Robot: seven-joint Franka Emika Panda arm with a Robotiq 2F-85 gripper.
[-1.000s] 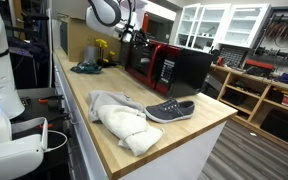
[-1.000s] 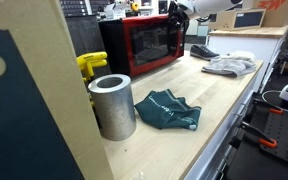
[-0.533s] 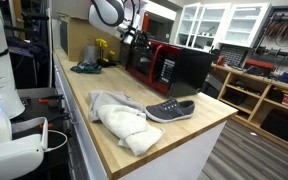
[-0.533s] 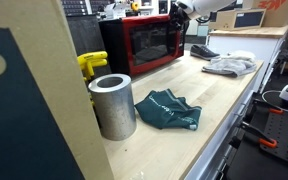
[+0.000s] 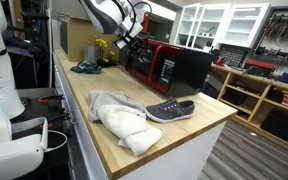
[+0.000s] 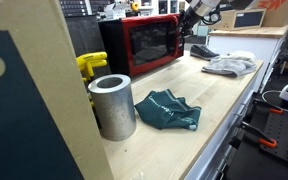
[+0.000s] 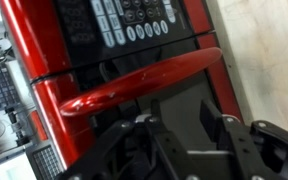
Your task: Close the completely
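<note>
Microwave (image 6: 144, 45), red, stands at the back of the wooden worktop (image 6: 219, 100). From left to right we see a grey cylinder (image 6: 112, 105), a teal cloth (image 6: 167, 110) and a pale cloth (image 6: 229, 65). Our pincer (image 7: 189, 150) hangs half open before the door handle (image 7: 144, 75), gripping nothing. White cabinets (image 5: 219, 25) line the room.

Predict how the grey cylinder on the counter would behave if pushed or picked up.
The cylinder looks like bare metal, so it is probably rigid and heavy for its size. Its smooth sides may slip in a grasp. It stands upright on a broad base on the counter, so a low push would likely slide it; laid over, it would roll.
</note>
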